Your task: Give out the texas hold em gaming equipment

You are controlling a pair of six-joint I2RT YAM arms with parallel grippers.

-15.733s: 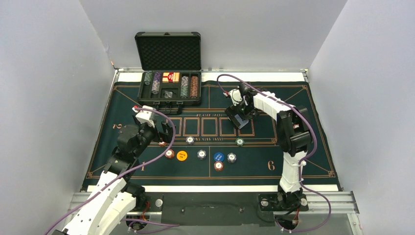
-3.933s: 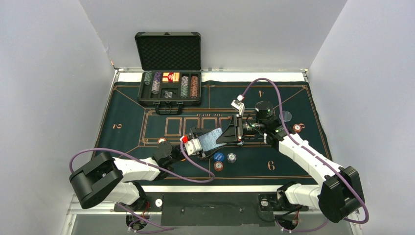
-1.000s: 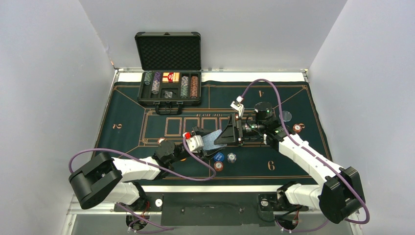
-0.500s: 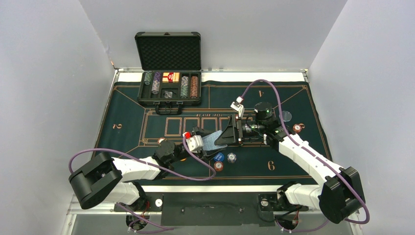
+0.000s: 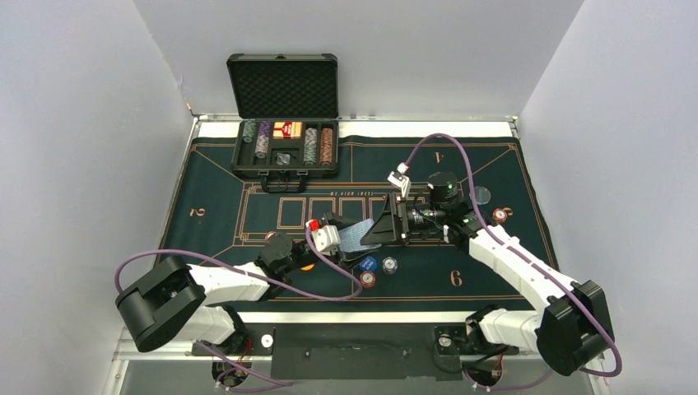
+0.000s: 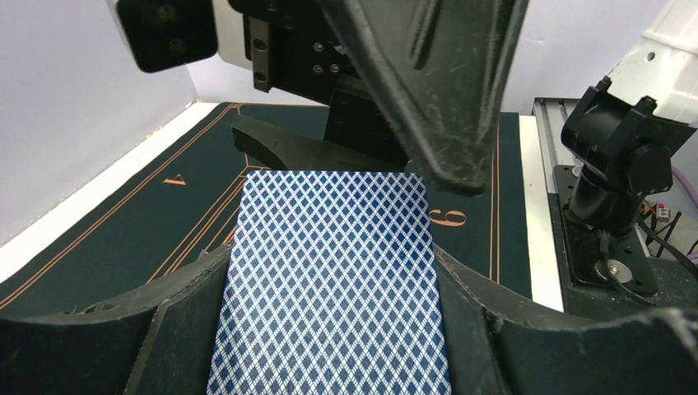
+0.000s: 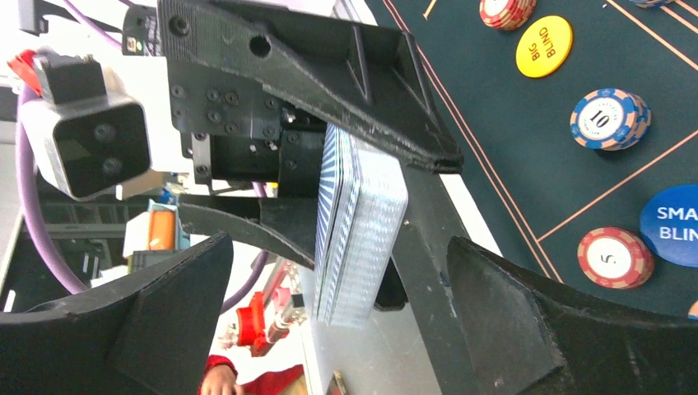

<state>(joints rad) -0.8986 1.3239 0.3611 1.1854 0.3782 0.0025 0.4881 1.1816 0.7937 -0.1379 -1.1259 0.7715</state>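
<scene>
Over the middle of the felt (image 5: 214, 177), seen from above, the left gripper (image 5: 340, 233) and right gripper (image 5: 381, 227) meet nose to nose, with the deck (image 5: 358, 235) bridging them, its blue back showing. Just nearer lie a blue disc (image 5: 368, 263), a grey-white chip (image 5: 389, 265) and a red chip (image 5: 367, 279). A second red chip (image 5: 500, 216) and a clear disc (image 5: 482, 195) sit off to the right. At the back the case (image 5: 284, 86) stands open, its tray holding rows of chips (image 5: 310, 146) and red card boxes (image 5: 287, 129). The felt is marked 2, 4 and 6.

From the left wrist, the deck's back is a blue-and-white diamond lattice. The left fingers (image 6: 177, 329) press its long edges, gripping it.

From the right wrist, the deck shows edge-on as a thick stack. The right fingers (image 7: 527, 321) stand wide apart, one to each face, neither touching. Beyond, an orange disc (image 7: 543, 45) reads BIG BLIND, and the blue disc shows SMA and BLIN, cut off. A blue-and-white chip (image 7: 609, 118) reads 10, and the red chip beside the blue disc reads 5.
</scene>
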